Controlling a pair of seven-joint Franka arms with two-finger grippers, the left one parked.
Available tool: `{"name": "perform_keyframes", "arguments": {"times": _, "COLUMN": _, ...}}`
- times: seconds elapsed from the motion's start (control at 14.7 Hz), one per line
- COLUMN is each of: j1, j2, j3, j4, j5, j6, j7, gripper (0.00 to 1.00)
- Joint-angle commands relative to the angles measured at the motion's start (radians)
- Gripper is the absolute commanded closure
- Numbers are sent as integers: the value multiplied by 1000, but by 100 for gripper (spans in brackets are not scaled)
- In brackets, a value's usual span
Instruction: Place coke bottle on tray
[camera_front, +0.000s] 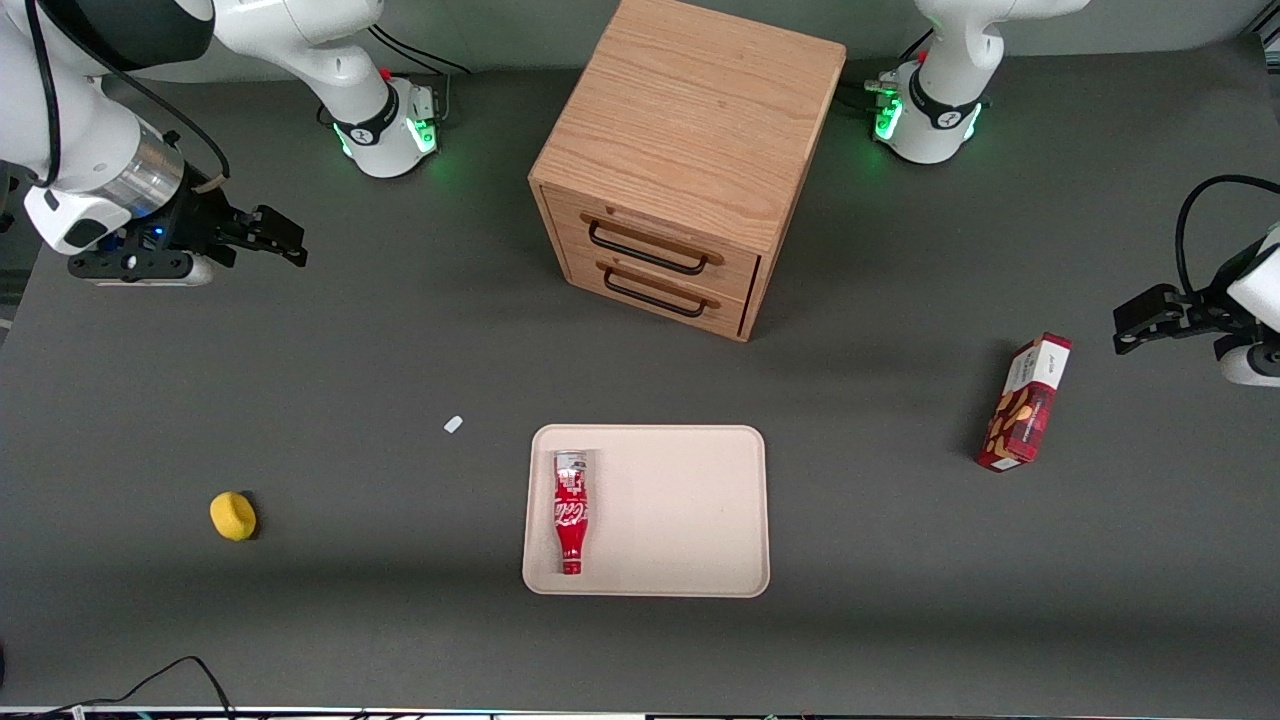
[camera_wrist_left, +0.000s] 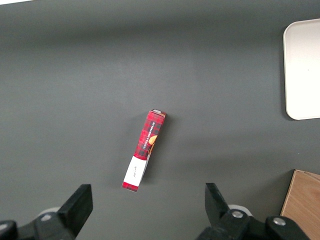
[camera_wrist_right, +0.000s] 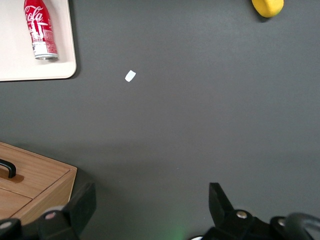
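Bottle (camera_front: 571, 511) lies flat on tray (camera_front: 690, 510), likely done; gripper (camera_front: 270, 238) hangs well apart above surface (camera_front: 400, 330), fingers apart, empty.

My robotics lab bench: a dark grey mat table (camera_front: 300, 400) with two white arm bases (camera_front: 385, 130) bolted on, green status lights lit, cables (camera_front: 150, 685) trailing at the near edge. Test props are laid out as for a trial: wooden drawer unit (camera_front: 690, 160), tray (camera_front: 690, 520), snack box (camera_front: 1025, 405), yellow object (camera_front: 233, 516). I see the gripper (camera_front: 262, 235) open, at the working arm's end
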Motion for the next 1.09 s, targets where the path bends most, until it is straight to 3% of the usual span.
{"name": "perform_keyframes", "arguments": {"times": 0.0, "j1": -26, "j2": 10, "j3": 13, "j4": 35, "j5": -18, "j6": -12, "j7": -11, "gripper": 0}}
{"name": "perform_keyframes", "arguments": {"times": 0.34, "j1": -52, "j2": 50, "j3": 16, "j4": 105, "j5": -18, "j6": -50, "j7": -14, "gripper": 0}}
{"name": "perform_keyframes", "arguments": {"times": 0.54, "j1": -138, "j2": 51, "j3": 98, "j4": 112, "j5": -18, "j6": -49, "j7": -15, "gripper": 0}}
{"name": "perform_keyframes", "arguments": {"times": 1.02, "j1": -143, "j2": 53, "j3": 103, "j4": 114, "j5": -16, "j6": -52, "j7": -14, "gripper": 0}}
